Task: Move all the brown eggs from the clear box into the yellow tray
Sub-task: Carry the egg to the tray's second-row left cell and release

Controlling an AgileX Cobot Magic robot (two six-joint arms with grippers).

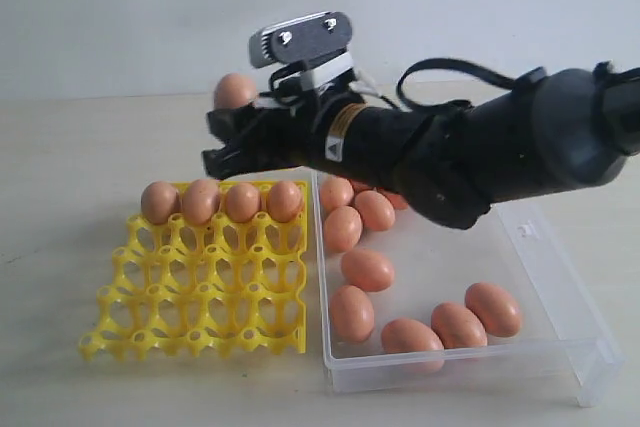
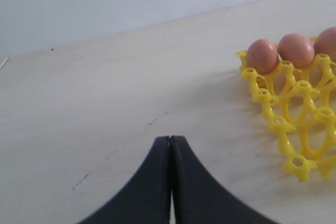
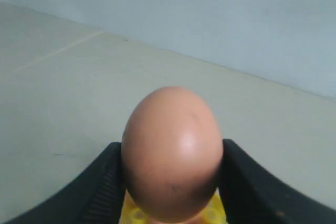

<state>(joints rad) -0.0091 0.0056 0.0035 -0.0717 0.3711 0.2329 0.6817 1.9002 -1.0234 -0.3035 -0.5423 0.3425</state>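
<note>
My right gripper (image 1: 222, 137) reaches across the middle and is shut on a brown egg (image 1: 235, 92), held above the far edge of the yellow tray (image 1: 200, 297). In the right wrist view that egg (image 3: 171, 153) sits upright between the black fingers (image 3: 102, 184), with a bit of the tray (image 3: 134, 214) below it. Several brown eggs (image 1: 200, 200) fill the tray's far row; its other cups are open. The clear box (image 1: 450, 367) to the tray's right holds several loose eggs (image 1: 367, 269). My left gripper (image 2: 170, 139) is shut and empty over bare table beside the tray (image 2: 294, 124).
The right arm's black body (image 1: 480, 152) hangs over the box's far end and hides some eggs there. Pale tabletop (image 1: 60, 247) spreads left of the tray and in front of both containers. A plain wall stands behind.
</note>
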